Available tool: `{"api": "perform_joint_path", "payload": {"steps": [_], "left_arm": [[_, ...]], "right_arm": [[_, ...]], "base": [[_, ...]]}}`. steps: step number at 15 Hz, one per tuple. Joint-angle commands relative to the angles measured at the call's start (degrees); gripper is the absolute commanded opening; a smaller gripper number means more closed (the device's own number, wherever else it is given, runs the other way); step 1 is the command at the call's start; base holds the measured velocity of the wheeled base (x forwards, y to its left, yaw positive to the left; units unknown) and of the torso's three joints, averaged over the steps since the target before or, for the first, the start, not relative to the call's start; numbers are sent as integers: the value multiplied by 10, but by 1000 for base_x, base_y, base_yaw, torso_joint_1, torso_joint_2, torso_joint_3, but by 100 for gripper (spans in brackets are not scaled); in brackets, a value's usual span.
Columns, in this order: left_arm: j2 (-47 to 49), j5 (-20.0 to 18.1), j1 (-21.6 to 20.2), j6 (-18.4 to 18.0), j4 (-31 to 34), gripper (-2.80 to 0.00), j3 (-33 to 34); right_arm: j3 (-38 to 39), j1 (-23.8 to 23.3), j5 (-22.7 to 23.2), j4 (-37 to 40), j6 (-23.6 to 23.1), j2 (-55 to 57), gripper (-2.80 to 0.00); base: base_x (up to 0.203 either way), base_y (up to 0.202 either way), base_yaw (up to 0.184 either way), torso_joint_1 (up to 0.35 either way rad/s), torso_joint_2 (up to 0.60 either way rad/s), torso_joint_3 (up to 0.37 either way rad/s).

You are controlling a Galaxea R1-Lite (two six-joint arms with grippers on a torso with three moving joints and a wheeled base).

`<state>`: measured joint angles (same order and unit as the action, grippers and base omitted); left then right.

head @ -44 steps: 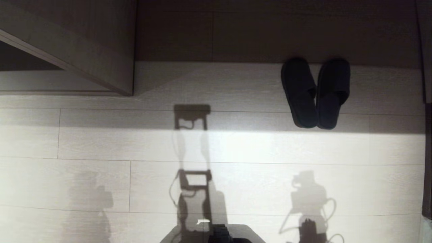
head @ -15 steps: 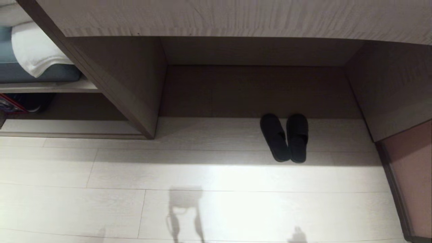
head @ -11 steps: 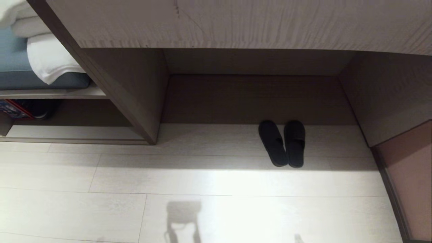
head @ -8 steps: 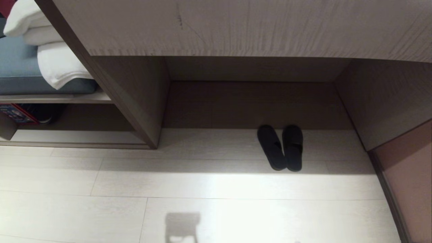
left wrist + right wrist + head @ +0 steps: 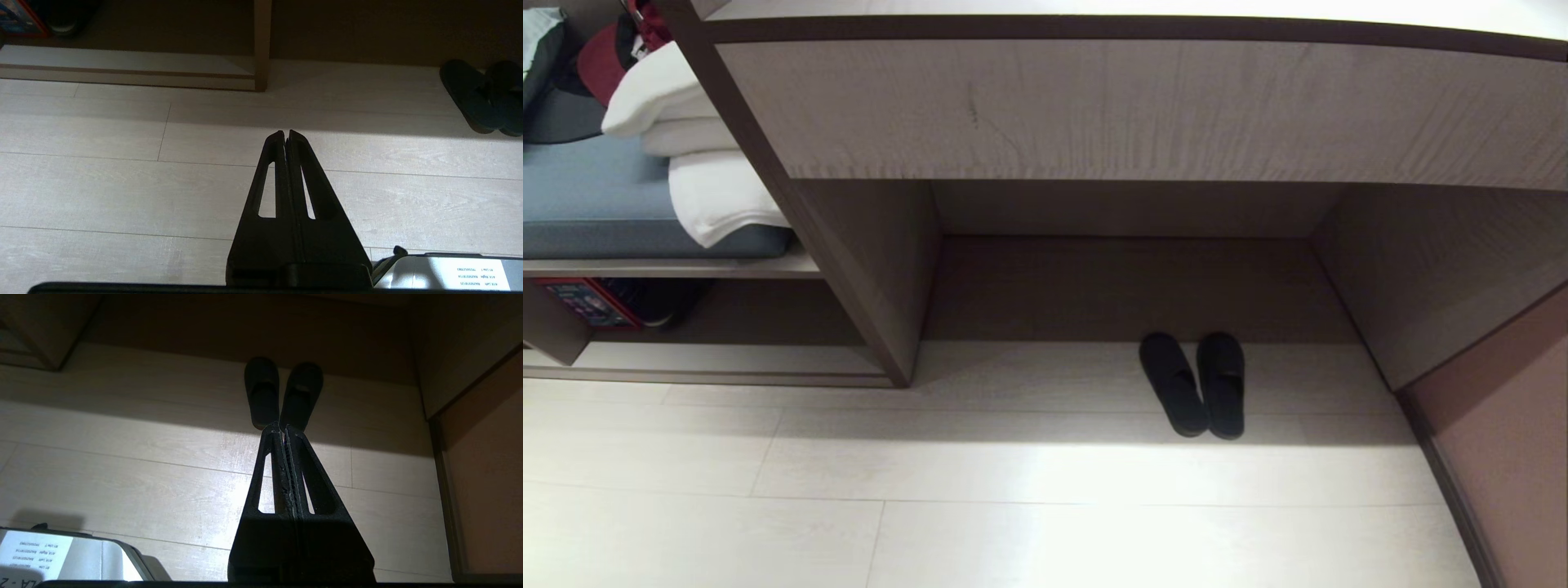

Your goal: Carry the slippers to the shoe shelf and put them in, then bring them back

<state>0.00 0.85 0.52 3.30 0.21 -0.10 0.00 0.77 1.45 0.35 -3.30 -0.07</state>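
Floor (image 5: 1013, 531) was pale wood-look planks, bright band of light across the front, shadow nearer the furniture. Big wood-grain table (image 5: 1143, 106) w/ deep dark kneehole (image 5: 1127, 286). Left of it, upper shelf board (image 5: 670, 266) carried a grey-blue cushion (image 5: 596, 204) & folded white towels (image 5: 703, 163). Pinkish-brown panel (image 5: 1503, 457) at far right.

The right gripper (image 5: 282, 426) is hanging above the pale floor (image 5: 163, 457), its fingers pressed together. Beyond its tips, the slippers (image 5: 282, 392) are lying side by side, touching.
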Motion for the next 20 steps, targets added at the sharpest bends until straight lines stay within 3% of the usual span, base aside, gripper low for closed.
{"api": "perform_joint_path", "payload": {"steps": [1, 20], "left_arm": [[1, 0, 0, 0, 0, -280, 0], [1, 0, 0, 0, 0, -280, 0]], "right_arm": [[1, 0, 0, 0, 0, 0, -280], [0, 0, 0, 0, 0, 0, -280]], "base": [[0, 0, 0, 11, -2, 203], [0, 0, 0, 3, 2, 203]]}}
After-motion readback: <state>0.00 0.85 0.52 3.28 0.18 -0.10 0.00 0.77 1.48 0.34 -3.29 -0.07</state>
